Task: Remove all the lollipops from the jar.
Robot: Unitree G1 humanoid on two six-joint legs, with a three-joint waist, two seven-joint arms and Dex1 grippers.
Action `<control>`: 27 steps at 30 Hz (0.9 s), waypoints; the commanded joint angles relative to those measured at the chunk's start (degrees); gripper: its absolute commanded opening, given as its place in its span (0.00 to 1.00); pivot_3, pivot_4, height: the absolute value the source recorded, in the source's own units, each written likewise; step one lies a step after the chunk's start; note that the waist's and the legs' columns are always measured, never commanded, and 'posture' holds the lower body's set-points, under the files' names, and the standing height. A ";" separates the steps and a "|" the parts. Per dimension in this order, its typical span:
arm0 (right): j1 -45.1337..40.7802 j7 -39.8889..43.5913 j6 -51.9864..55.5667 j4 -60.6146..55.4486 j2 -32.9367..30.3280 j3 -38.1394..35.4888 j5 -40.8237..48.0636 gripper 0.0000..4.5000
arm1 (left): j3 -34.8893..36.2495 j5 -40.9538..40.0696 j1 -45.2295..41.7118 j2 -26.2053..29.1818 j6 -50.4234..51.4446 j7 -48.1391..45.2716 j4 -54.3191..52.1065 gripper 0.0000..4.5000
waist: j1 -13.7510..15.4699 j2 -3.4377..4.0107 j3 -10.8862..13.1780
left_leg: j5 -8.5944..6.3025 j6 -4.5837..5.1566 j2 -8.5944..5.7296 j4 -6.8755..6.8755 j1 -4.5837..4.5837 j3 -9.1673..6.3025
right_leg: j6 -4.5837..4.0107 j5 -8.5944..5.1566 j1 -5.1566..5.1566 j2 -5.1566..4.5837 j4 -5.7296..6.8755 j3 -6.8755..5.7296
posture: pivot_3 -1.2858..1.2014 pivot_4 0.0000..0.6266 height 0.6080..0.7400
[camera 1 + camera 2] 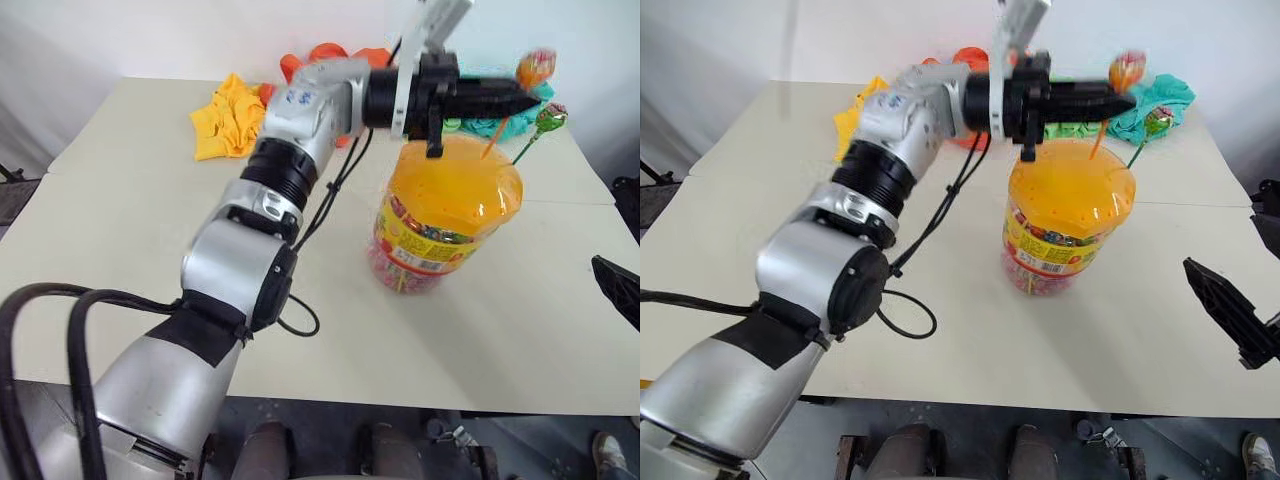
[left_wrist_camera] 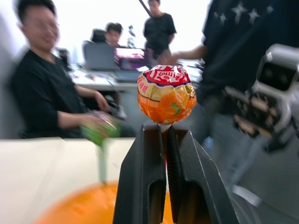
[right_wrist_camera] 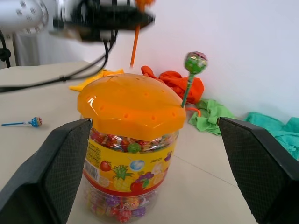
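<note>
The jar [image 1: 440, 235], a clear tub with an orange holed lid [image 1: 455, 185], stands on the white table. My left gripper [image 1: 530, 102] reaches over it from the left and is shut on the stick of the orange lollipop [image 1: 536, 68], just under its wrapped head [image 2: 166, 95]. The stick's lower end hangs just above the lid. The green lollipop [image 1: 550, 118] stands upright in a hole at the lid's far right edge. A blue lollipop [image 3: 35, 122] lies flat on the table to the left of the jar. My right gripper [image 3: 154, 122] is open, facing the jar from its right side.
Crumpled cloths lie at the table's far edge: yellow [image 1: 228, 115], orange [image 1: 325, 55], green [image 3: 212, 114] and teal [image 1: 1160, 100]. Several people [image 2: 42, 84] sit and stand past the table in the left wrist view. A black cable [image 1: 300, 320] hangs from my left arm.
</note>
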 commanded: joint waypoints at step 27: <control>-12.70 5.08 2.00 10.89 -9.16 10.45 -3.23 1.00 | -29.92 11.62 29.96 40.32 55.77 -1.09 -38.87 0.00 | -1.05 0.08 0.03 | 0.01 -0.02 0.03 0.02 -0.03 0.29 | 0.02 0.01 -0.27 0.01 0.17 0.35 | 0.52 0.24 1.00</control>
